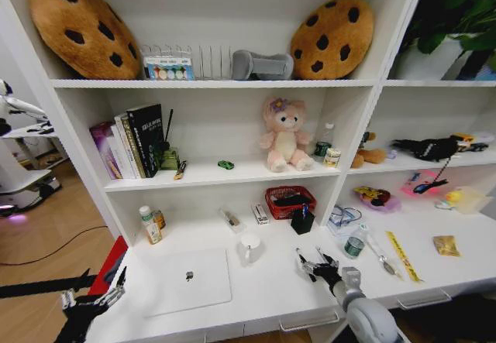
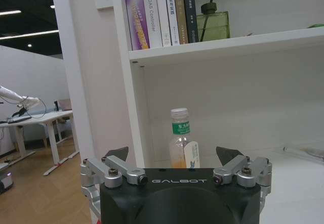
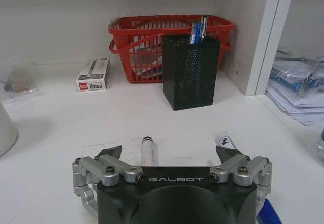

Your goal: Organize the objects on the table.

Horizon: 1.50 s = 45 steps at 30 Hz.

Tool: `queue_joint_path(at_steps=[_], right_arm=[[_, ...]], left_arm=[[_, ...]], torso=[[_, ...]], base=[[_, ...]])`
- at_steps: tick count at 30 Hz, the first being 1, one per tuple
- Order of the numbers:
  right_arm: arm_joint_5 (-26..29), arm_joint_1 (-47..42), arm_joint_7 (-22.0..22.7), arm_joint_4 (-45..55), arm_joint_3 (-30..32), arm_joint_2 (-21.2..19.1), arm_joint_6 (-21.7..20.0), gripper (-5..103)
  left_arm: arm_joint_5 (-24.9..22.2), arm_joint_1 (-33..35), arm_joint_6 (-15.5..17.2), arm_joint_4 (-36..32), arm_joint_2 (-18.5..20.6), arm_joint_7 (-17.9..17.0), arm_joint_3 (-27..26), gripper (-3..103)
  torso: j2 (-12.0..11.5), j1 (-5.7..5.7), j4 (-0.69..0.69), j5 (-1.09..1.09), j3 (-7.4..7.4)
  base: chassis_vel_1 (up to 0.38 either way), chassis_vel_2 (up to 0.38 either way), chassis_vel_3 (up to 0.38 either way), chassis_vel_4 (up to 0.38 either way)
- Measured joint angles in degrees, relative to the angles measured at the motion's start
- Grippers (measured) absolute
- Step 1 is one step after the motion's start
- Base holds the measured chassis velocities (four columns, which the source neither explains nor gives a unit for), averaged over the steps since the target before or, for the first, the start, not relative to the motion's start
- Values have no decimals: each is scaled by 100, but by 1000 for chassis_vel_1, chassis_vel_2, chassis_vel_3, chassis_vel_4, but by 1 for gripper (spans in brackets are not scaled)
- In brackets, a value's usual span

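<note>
Desk (image 1: 271,293) seen from my head camera: my right gripper (image 1: 316,263) hovers above its front part with fingers spread, grasping nothing; in the wrist view a white pen (image 3: 147,150) lies flat on the desk between them, before the black mesh pen holder (image 3: 190,71) and red basket (image 3: 147,46). My left gripper (image 1: 94,300) waits released at the desk's left front corner, near the silver laptop (image 1: 190,281) and facing a small bottle (image 2: 182,139).

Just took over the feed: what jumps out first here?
Two cookie cushions on the top shelf and a pink plush on the middle one. On the desk lies a closed laptop; the right tool, open, hovers over a pen before the black pen cup.
</note>
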Motion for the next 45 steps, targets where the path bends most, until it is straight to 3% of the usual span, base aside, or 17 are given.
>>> queue_joint_path(at_steps=[10,12,16,18,22,26,28,29,30,32,38,44,45], right_arm=[[200,542,197,-313,-560,-73,-145,103],[264,619,239,-370,-656,-66,-150,95],[301,694,301,-433,-751,-63,-159,95],[307,731,324,-458,-795,-62,-172,89],[405,793,381,-480,-828,-63,-215,68],[421,790,384,-481,-825,-74,-216,63],[483,754,383,-447,-791,-79,-221,52],[483,754,383,-447,-791,-79,-221,52],[496,711,382,-423,-756,-78,-221,41],[495,679,378,-412,-731,-77,-221,41],[468,520,297,-333,-598,-65,-226,14],[471,467,238,-299,-505,-64,-207,12],[465,465,196,-301,-487,-64,-54,12]], left_arm=[[47,-8,4,97,-88,8,-20,98],[47,-10,4,105,-88,8,-27,98],[46,-20,4,122,-93,8,-33,98],[46,-23,4,147,-95,7,-33,98],[68,-45,4,222,-97,5,-11,98],[71,-57,4,235,-98,5,-4,98],[89,-66,1,272,-97,4,-4,98],[89,-66,1,272,-97,4,-4,98],[96,-70,-3,294,-94,4,-4,98],[101,-73,-5,302,-94,4,-3,98],[137,-65,-10,262,-125,8,37,98],[175,-51,-34,253,-166,17,44,98],[183,-45,-40,242,-180,19,47,98]], torso=[[0,0,0,-1,0],[0,0,0,0,0],[0,0,-1,-2,0],[1,0,-1,-2,-1],[1,0,-1,-2,-1],[1,-1,-1,-2,-1],[1,0,0,-1,-1],[1,0,0,-1,-1],[1,0,0,0,-1],[1,-1,0,0,-1],[1,-1,0,2,-1],[1,0,0,1,0],[0,-1,-1,2,1]], base=[[0,0,0,0],[0,0,0,0],[0,0,0,0],[0,0,0,0],[0,0,0,0],[0,0,0,0],[0,0,0,0],[0,0,0,0],[0,0,0,0],[0,0,0,0],[0,0,0,0],[0,0,0,0],[0,0,0,0]])
